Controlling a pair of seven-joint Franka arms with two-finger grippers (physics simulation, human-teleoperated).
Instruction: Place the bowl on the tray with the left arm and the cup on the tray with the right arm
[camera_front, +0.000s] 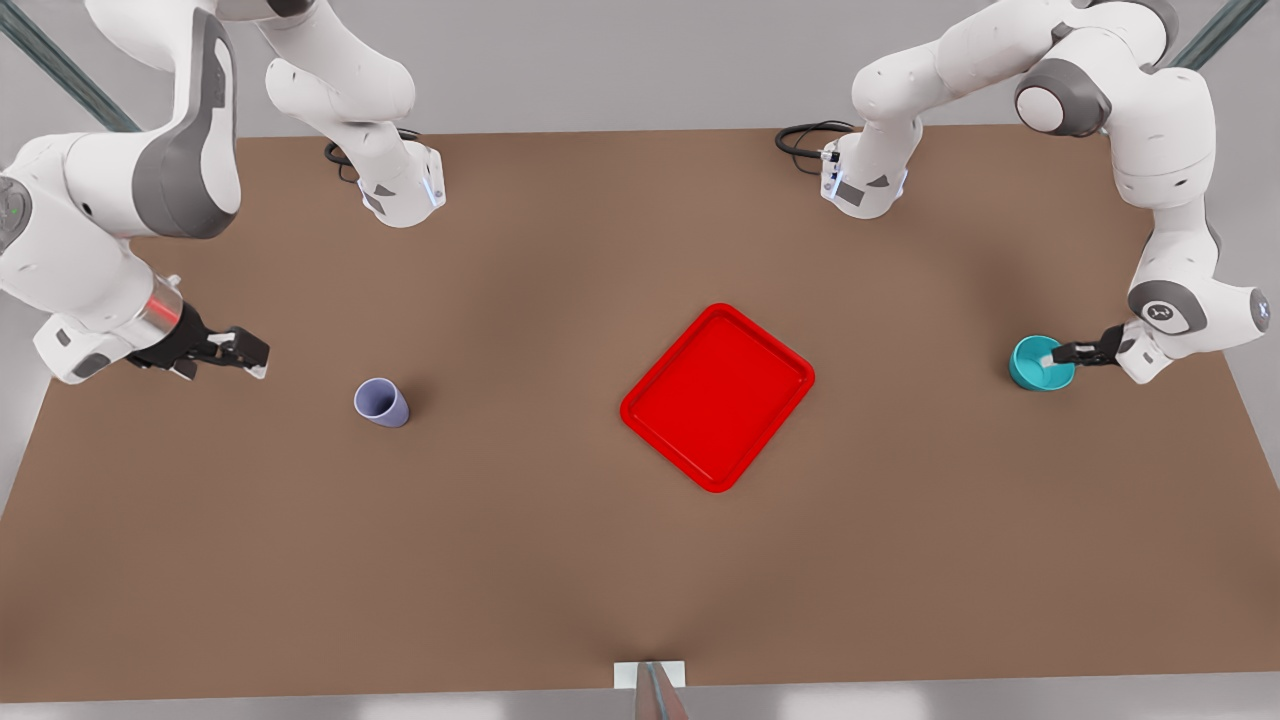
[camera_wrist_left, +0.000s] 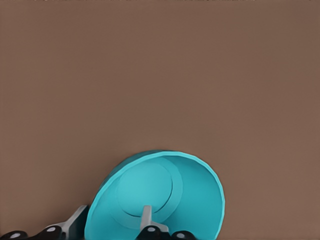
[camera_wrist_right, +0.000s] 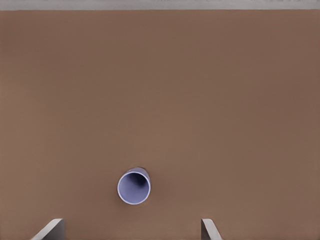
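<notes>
Teal bowl (camera_front: 1040, 363), at the tray's (camera_front: 660, 410) three o'clock, sits with its rim between the left gripper's still-parted fingers; the right gripper (camera_front: 252, 354), fingers spread, waits near the cup (camera_front: 381, 403) at nine o'clock.

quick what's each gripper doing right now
Left gripper: partly open astride the bowl rim, one finger inside, one outside.
Right gripper: open, holding nothing, short of the cup.
</notes>
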